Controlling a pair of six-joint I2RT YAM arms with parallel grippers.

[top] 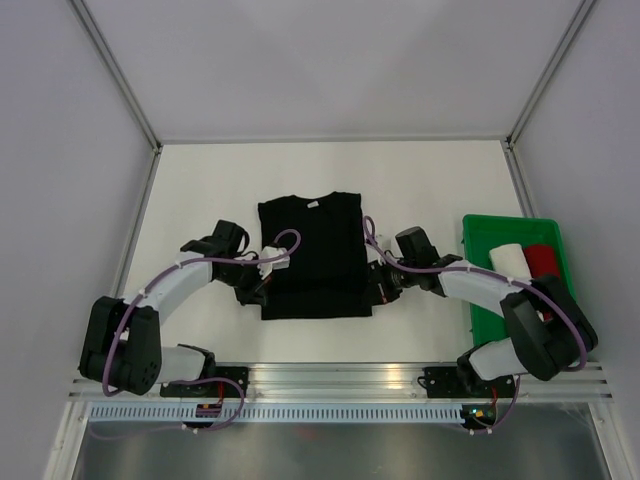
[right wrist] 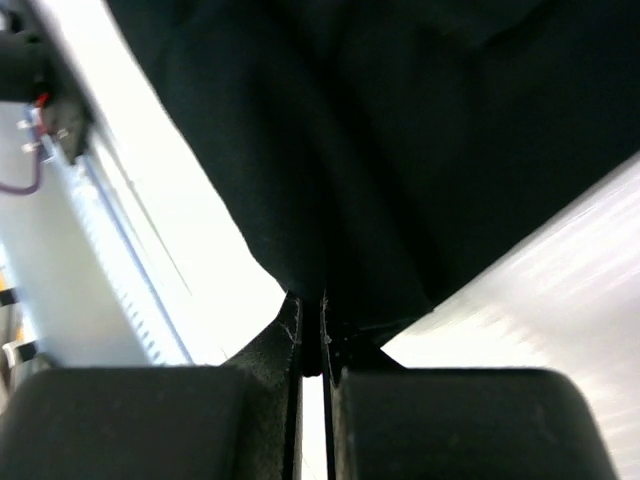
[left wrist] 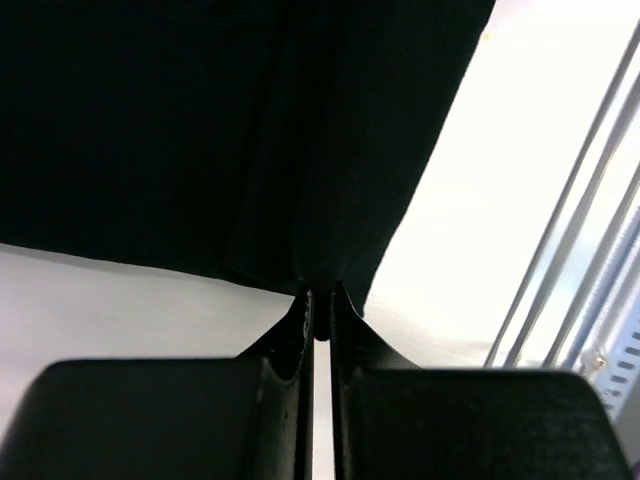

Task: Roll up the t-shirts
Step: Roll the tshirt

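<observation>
A black t-shirt (top: 313, 255) lies flat in the middle of the white table, neck label at the far end, sides folded in to a rectangle. My left gripper (top: 252, 288) is shut on the shirt's left edge near the near corner; the left wrist view shows the black cloth (left wrist: 250, 150) pinched between the fingertips (left wrist: 320, 298). My right gripper (top: 376, 285) is shut on the shirt's right edge near the near corner; the right wrist view shows the cloth (right wrist: 400, 150) held between its tips (right wrist: 322, 300).
A green bin (top: 480, 300) stands at the right with a white roll (top: 509, 258) and a red roll (top: 543, 260) in it. Grey walls enclose the table on three sides. A metal rail (top: 340, 375) runs along the near edge.
</observation>
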